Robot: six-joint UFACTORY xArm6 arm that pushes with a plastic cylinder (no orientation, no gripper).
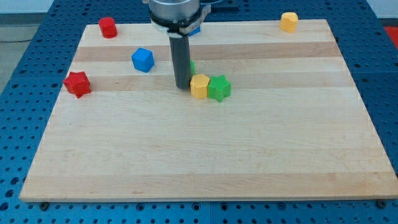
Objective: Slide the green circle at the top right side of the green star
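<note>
The green star [219, 88] lies near the middle of the board, touching a yellow block [199, 86] on its left. Only a green sliver of the green circle [192, 66] shows, just right of the dark rod and above the yellow block; the rod hides the rest. My tip [181, 86] rests on the board just left of the yellow block, close to it or touching it, and below-left of the green sliver.
A blue cube [142, 60] sits left of the rod. A red star [78, 84] is at the left edge, a red cylinder [108, 27] at the top left, a yellow block [288, 22] at the top right. A blue block [195, 29] peeks out behind the arm.
</note>
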